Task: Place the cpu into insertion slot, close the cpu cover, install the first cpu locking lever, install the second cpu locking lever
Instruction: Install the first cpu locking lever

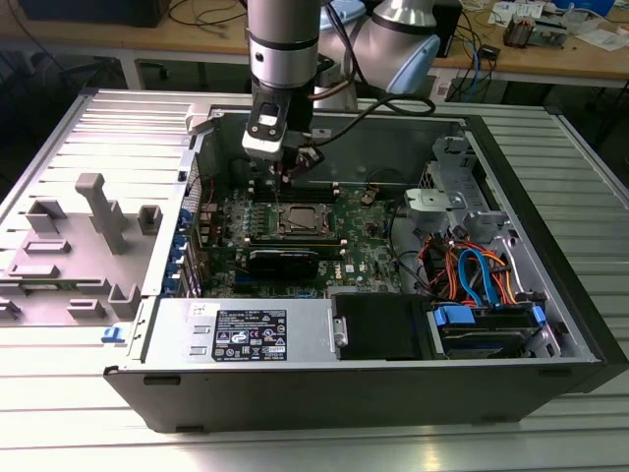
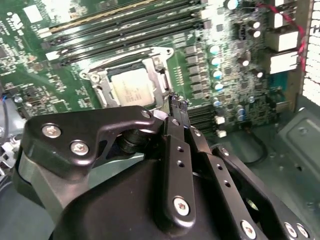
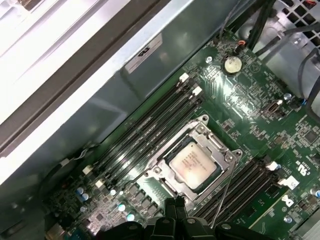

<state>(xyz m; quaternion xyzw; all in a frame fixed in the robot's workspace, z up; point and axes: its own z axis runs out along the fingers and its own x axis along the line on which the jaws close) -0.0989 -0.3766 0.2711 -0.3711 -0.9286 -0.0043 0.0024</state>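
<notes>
- The small flat square cpu [image 3: 192, 162] with its pale silver-grey metal top already lies flat inside the square silver-rimmed insertion slot [image 3: 202, 122]. The slot sits near the middle of the green motherboard [image 3: 260, 125], between two banks of long black memory slots [image 3: 150, 130].
- The thin silver metal cpu cover [image 3: 215, 143], a square frame with a large window, lies down over the chip. Its window shows the metal top while its edges press on the chip's border, so seating and covering look done.
- A thin silver wire lever [image 3: 223, 187] angles away from the slot's edge nearest the tool rather than lying tucked along it. I judge it unlatched, which would leave the cover resting but not clamped.
- The black two-finger gripper [image 3: 175, 204] hangs over the motherboard just beside that same edge of the slot, close to the lever. Its fingers are drawn together into a narrow tip with nothing between them, a shape suited to pushing a thin wire rather than grasping.
- The open grey metal computer case [image 1: 393, 147] lies on its side, so the board faces up and the arm reaches straight down.
</notes>
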